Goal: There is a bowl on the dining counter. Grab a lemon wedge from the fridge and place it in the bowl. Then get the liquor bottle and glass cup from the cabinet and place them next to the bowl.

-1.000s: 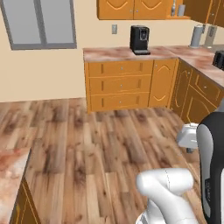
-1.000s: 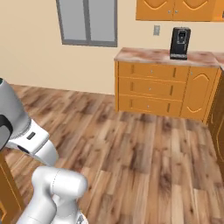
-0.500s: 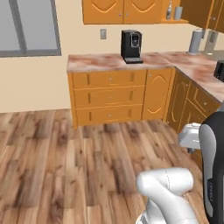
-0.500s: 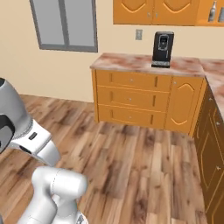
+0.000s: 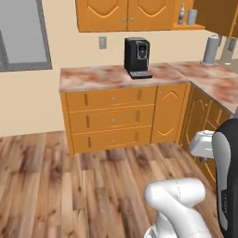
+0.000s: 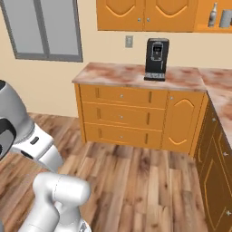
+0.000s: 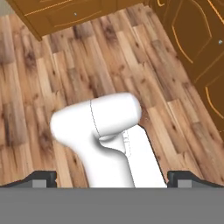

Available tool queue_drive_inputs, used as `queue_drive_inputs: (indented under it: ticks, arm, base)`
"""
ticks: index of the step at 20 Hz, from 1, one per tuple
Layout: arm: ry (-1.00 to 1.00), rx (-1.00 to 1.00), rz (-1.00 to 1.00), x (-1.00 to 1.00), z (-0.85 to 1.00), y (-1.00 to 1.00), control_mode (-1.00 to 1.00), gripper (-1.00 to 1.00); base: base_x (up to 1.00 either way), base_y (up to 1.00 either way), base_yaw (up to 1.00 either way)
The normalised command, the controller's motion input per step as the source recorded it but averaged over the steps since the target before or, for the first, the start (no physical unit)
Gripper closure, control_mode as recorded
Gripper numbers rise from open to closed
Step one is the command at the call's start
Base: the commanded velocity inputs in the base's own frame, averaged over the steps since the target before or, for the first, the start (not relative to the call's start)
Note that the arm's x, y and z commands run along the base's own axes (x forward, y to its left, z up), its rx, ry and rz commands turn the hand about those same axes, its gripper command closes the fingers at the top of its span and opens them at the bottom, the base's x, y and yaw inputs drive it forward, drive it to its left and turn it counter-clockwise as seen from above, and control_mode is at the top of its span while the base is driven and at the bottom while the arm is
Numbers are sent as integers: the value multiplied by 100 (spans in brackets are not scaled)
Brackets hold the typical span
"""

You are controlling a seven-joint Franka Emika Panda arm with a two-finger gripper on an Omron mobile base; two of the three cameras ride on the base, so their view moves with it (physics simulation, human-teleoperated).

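Note:
The liquor bottle (image 5: 181, 14) (image 6: 212, 14) and the glass cup (image 5: 192, 16) (image 6: 225, 18) stand side by side on a high shelf, just right of the cabinet (image 5: 125, 14) (image 6: 145, 13), whose arched doors are closed. My gripper (image 7: 112, 179) is open and holds nothing. Its two dark fingertips (image 7: 43, 177) are spread wide above the wooden floor and the arm's own white body. It is low and far from the shelf. The bowl, the dining counter, the lemon wedge and the fridge are out of view.
A black coffee machine (image 5: 137, 58) (image 6: 156, 59) stands on the marbled L-shaped counter (image 5: 93, 78) over orange drawers (image 6: 120, 115). A paper towel roll (image 5: 210, 50) is on its right wing. A grey window (image 6: 45, 27) is at the left. Wooden floor (image 5: 69, 186) lies in front.
The whole picture has shifted: the base has driven nearer the counter, which now looks larger and sits lower in both base views. The gripper has stayed open.

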Motion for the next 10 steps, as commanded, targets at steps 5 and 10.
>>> queue_drive_inputs:
  ticks: [5,10]
  arm:
    - [0,0,0,0,0,0,100,-100]
    - [0,0,0,0,0,0,100,-100]
  base:
    - [100,-19,-20]
    - [100,-36,-14]
